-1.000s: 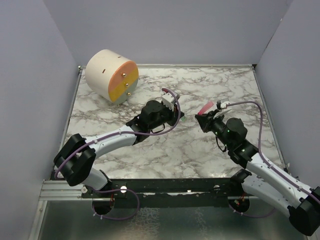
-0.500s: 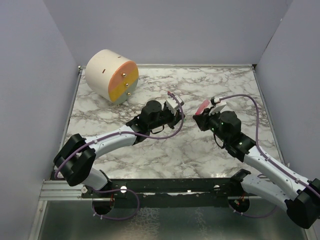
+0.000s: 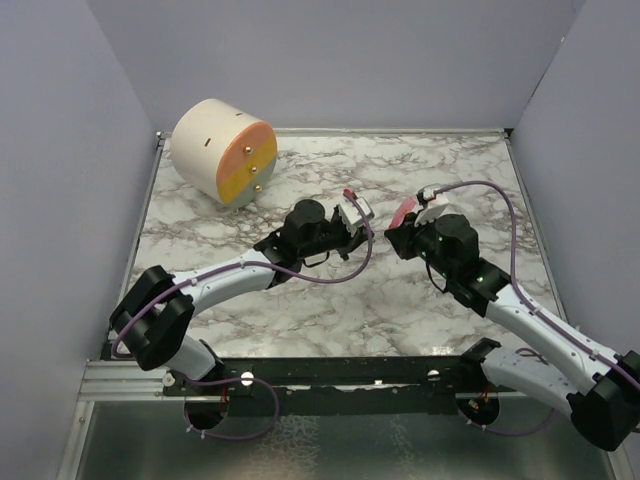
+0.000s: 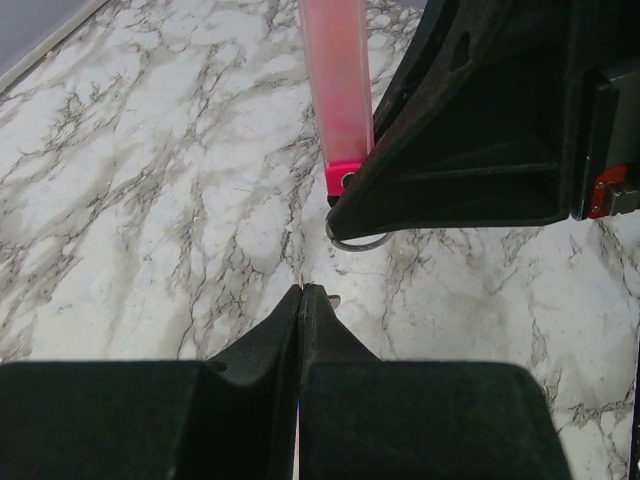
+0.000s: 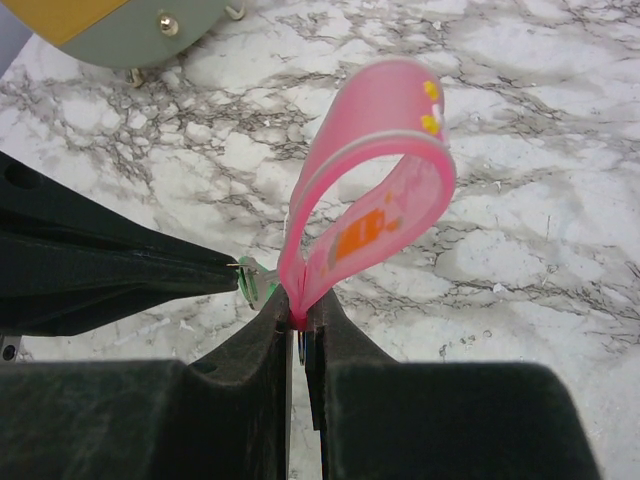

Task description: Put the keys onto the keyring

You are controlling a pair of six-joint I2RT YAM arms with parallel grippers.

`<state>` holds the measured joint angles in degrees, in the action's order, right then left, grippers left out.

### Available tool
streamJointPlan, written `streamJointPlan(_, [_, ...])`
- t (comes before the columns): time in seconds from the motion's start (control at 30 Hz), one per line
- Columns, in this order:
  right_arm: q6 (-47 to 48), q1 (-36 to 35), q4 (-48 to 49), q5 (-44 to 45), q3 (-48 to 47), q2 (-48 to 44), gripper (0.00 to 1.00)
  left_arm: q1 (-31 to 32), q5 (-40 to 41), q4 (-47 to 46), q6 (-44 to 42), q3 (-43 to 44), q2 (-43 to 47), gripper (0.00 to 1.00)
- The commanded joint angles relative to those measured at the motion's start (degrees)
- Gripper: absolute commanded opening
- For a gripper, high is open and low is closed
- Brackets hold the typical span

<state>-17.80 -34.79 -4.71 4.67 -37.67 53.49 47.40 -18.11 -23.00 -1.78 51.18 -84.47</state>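
Lavender walls close in a marble bench, with a cream drum lying at its far left corner. Both arms meet over the middle of the bench, tip to tip. The right claw is clamped on the base of the keyring, whose pink strip stands up in a loop above the fingers. Its silvery ring pokes out just under that claw. The left claw is pressed together, and the green key sits pinched at its very tips. The key is just beside the foot of the pink strip. Whether it touches the ring I cannot tell, as the right claw's fingers hide that spot.
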Motion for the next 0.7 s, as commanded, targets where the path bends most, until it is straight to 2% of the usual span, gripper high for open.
streamJointPlan(0.0, [-0.56,-0.11,-2.41,-1.71,-2.53,1.04,0.01,1.03,-3.45,-0.74,-2.90,2.55,-1.52,0.00])
streamJointPlan(0.37, [-0.67,-0.10,-4.36,-1.81,-3.45,1.09,0.01,3.20,-2.89,-0.56,-7.18,2.99,-2.57,0.00])
streamJointPlan(0.67, [-0.89,-0.11,-7.18,-1.81,-4.74,0.51,0.01,3.72,0.80,0.05,-9.57,2.25,-1.49,0.00])
